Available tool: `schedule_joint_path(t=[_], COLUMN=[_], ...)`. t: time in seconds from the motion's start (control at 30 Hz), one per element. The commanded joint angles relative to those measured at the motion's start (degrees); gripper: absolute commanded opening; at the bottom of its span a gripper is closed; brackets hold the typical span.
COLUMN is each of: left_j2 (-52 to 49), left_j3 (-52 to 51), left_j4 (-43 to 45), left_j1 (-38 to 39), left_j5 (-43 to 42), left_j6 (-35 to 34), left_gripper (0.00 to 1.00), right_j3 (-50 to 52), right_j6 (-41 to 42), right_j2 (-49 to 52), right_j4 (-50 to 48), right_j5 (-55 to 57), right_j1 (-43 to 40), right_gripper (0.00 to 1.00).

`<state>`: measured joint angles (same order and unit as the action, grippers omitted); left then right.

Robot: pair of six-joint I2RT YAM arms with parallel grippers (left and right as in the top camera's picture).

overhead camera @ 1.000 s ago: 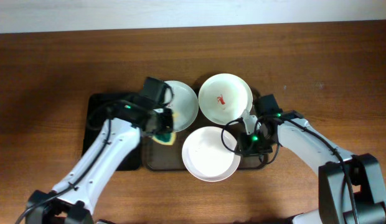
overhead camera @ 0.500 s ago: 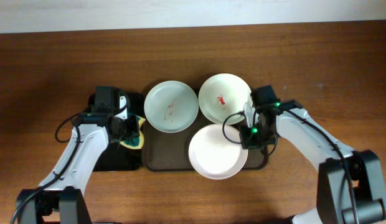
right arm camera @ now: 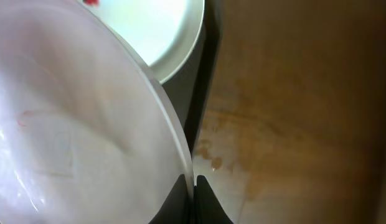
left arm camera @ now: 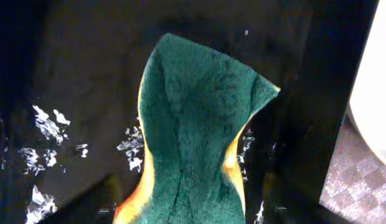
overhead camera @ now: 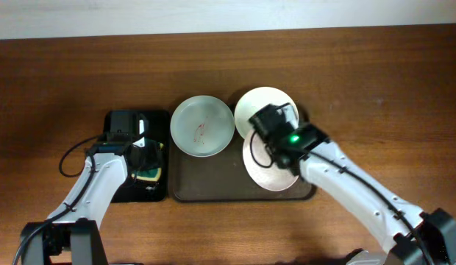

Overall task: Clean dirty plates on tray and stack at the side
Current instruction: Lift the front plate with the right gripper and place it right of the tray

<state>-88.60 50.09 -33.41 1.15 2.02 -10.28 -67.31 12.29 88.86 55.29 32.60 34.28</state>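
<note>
The dark brown tray (overhead camera: 206, 180) carries a pale green-grey plate (overhead camera: 202, 126) with a red smear at its back left. A white plate (overhead camera: 266, 107) with a red spot sits at the back right. My right gripper (overhead camera: 276, 138) is shut on the rim of another white plate (overhead camera: 268, 171), held over the tray's right end. In the right wrist view the fingers (right arm camera: 194, 186) pinch that plate's (right arm camera: 75, 137) edge. My left gripper (overhead camera: 147, 165) is open over the black tray (overhead camera: 160, 193). The green-and-yellow sponge (left arm camera: 193, 124) lies between its jaws.
The wooden table (right arm camera: 305, 124) shows wet marks right of the tray's edge (right arm camera: 202, 93). The smeared white plate (right arm camera: 162, 31) lies just beyond the held one. Water drops speckle the black tray (left arm camera: 68, 74). The green-grey plate's rim (left arm camera: 376, 93) stands close on its right.
My left arm carried the sponge from the green-grey plate back to the black tray and opened. My right gripper moved the white plate from the tray's front to its right end.
</note>
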Motion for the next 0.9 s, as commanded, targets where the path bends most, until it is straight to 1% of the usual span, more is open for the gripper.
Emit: schedule_joint_path(t=[0.0,0.03,0.1,0.2,0.33,0.4,0.5,0.53,0.63,0.73,0.77,0.87], left_j2=[0.42,0.42,0.42,0.42,0.42,0.42,0.37,0.37,0.37,0.39,0.37,0.39], left_j3=[-0.35,-0.35,-0.35,-0.35,-0.52,-1.77,-4.63,-5.49,-6.23,-6.23,-6.23,-6.23], left_j4=[-1.81,-2.40,-3.56,-4.00,-5.92,-5.33,-1.77,-0.35,0.42,0.39,0.37,0.28], left_j1=[-0.26,-0.26,-0.26,-0.26,-0.26,-0.26,-0.20,-0.20,-0.20,-0.20,-0.20,-0.20], left_j5=[2.91,4.61,6.40,6.43,6.45,6.40,6.38,6.34,6.36,6.38,6.36,6.36], left_j6=[0.55,0.55,0.55,0.55,0.55,0.55,0.55,0.55,0.55,0.55,0.55,0.55], left_gripper=[0.82,0.90,0.94,1.00,1.00,0.99,0.93,0.89,0.62,0.08,0.00,0.00], right_j3=[-1.81,-2.23,-2.93,-3.93,-6.29,-6.97,-6.97,-6.97,-6.97,-6.97,-6.97,-6.99], right_j6=[1.86,2.21,3.52,3.72,3.93,4.81,5.40,5.40,6.97,8.20,8.17,8.13], right_j2=[-1.29,-1.29,-1.29,-1.42,-2.29,-3.02,-3.34,-3.34,-3.34,-3.34,-3.34,-3.72], right_j4=[-0.20,-0.02,0.04,0.07,2.32,2.97,3.06,3.23,4.20,4.76,4.79,5.05], right_j5=[13.11,15.37,18.45,18.99,19.32,19.08,18.12,17.44,16.48,16.48,16.50,18.64], right_j1=[5.57,7.02,9.11,10.38,10.38,10.27,10.29,10.27,10.27,10.29,10.29,10.34], right_gripper=[0.04,0.04,0.04,0.04,0.04,0.04,0.04,0.04,0.04,0.04,0.04,0.04])
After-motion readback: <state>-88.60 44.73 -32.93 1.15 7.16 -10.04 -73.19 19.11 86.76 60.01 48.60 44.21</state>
